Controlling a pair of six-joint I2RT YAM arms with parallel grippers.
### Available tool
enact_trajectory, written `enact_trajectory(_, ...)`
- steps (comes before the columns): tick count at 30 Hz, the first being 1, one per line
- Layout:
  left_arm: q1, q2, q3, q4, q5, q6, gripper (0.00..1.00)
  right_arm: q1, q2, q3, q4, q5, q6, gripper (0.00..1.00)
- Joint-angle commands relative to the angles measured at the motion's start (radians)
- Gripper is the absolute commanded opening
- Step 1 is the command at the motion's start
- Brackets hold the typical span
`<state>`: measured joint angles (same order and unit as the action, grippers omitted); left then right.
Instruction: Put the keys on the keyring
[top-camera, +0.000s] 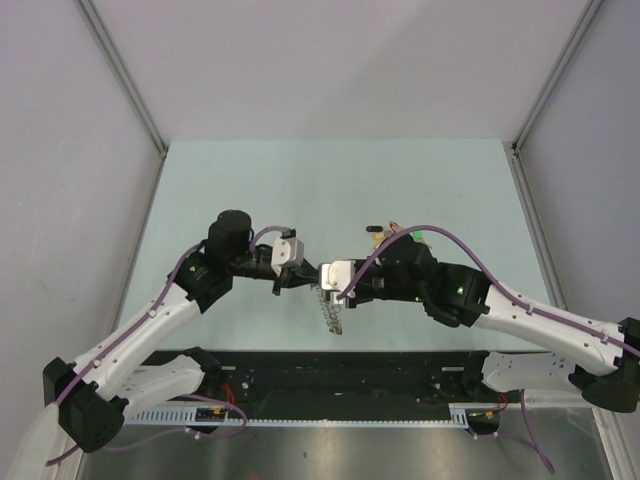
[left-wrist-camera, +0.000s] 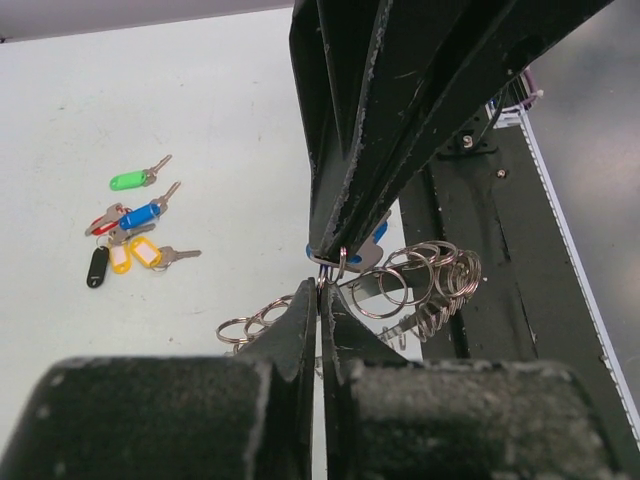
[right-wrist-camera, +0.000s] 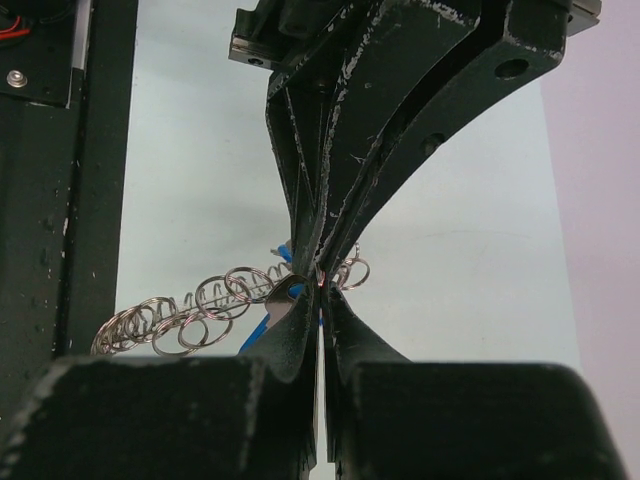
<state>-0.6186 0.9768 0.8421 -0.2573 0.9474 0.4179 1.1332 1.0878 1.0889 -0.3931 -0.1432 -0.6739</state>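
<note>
Left gripper (left-wrist-camera: 320, 296): pinched fully together on a coil of the keyring (left-wrist-camera: 425, 285); wire loops spill out on both sides of its tips.
Right gripper (right-wrist-camera: 322, 300): closed, tip to tip with the left one. As far as shows, it is clamped on a blue-headed key (left-wrist-camera: 377, 236), whose small split loop sits right at the coil.
Keyring position: lifted off the table (top-camera: 250, 190), hanging in a slack arc below the point where the grippers meet, over the near-middle of the surface.
Keys (left-wrist-camera: 140, 216): a loose cluster lying flat on the table, well apart from the keyring, with blue, red, yellow and black heads bunched together. The green one lies just beside them.
Near edge: the black base rail (top-camera: 340, 372) runs near the low end of the hanging keyring, so room is tightest on that side.
Far edge and sides: a broad stretch of table lies between the grippers and the far edge. Grey walls (top-camera: 70, 150) rise at both side edges, close to the elbows of both arms.
Top view only: both arms bend inward to meet. The key cluster is mostly hidden behind the right wrist, with only a few heads showing.
Left wrist only: the whole key cluster, and blue plastic on both sides of the right fingers.
Right wrist only: the coil trails toward the rail side, with a blue sliver beside its own fingers. The cluster is out of view.
</note>
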Motion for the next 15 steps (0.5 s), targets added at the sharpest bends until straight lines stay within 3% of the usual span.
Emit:
enact_trajectory(1, -0.006, -0.044, 0.014, 0.096, 0.007, -0.059, 0.0, 0.008, -0.049, 0.055, 0.025, 0.063, 0.007, 0.0)
enact_trajectory(15, 0.031, -0.086, -0.028, 0.253, -0.105, -0.228, 0.0, 0.007, -0.114, 0.023, -0.047, 0.126, 0.077, 0.0)
